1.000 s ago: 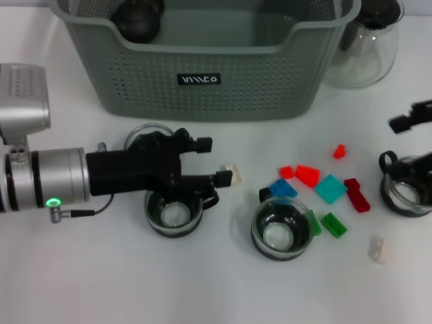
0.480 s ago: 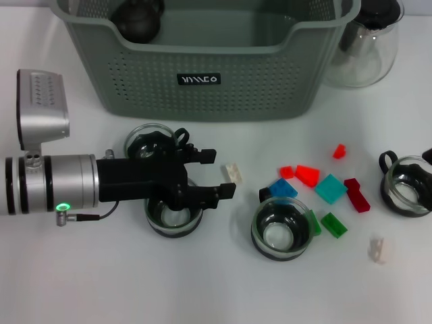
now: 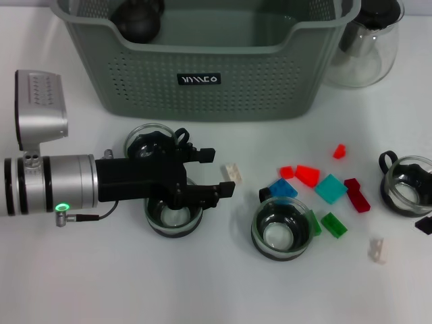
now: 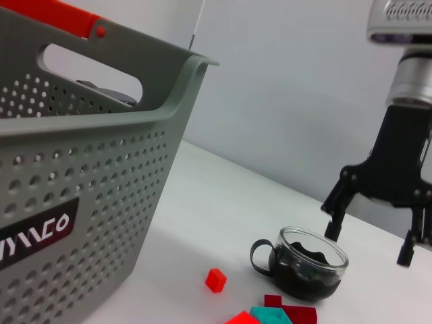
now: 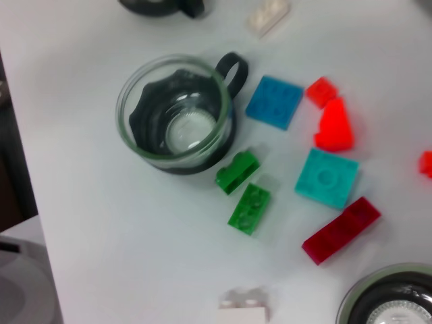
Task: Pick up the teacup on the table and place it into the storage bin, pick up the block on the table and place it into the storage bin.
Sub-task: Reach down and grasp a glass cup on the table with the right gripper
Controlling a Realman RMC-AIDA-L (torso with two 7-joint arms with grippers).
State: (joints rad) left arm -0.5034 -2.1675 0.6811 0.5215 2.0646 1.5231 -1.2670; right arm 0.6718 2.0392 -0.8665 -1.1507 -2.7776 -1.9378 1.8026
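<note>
We find the left hand [image 3: 223, 177] low over the white worktop [image 3: 135, 283] at centre left of the head view, its two black fingers apart with nothing between them; one finger points toward a small white block [image 3: 233, 173] lying just beyond its tip, and we cannot tell whether they touch. Beneath the hand's body stands a glass teacup [image 3: 173, 216] with a dark base, and a second teacup [image 3: 150, 139] sits just behind it, nearer the storage bin [image 3: 202, 61]. The bin fills the top of the frame, and a dark round object [image 3: 137, 19] rests inside its upper left corner. A third teacup [image 3: 282, 232] stands at centre, ringed to the right by loose coloured blocks: a blue block [image 3: 283, 189], red blocks [image 3: 307, 175], a teal block [image 3: 331, 188], a dark red block [image 3: 356, 194] and a green block [image 3: 333, 225]. A fourth teacup [image 3: 407, 183] sits at the right edge, and another white block [image 3: 377, 250] lies at lower right. A clear glass pot [image 3: 368, 40] stands at upper right beside the bin. In the left wrist view the right hand [image 4: 374, 226] hangs with fingers apart above the fourth teacup, not touching it.
</note>
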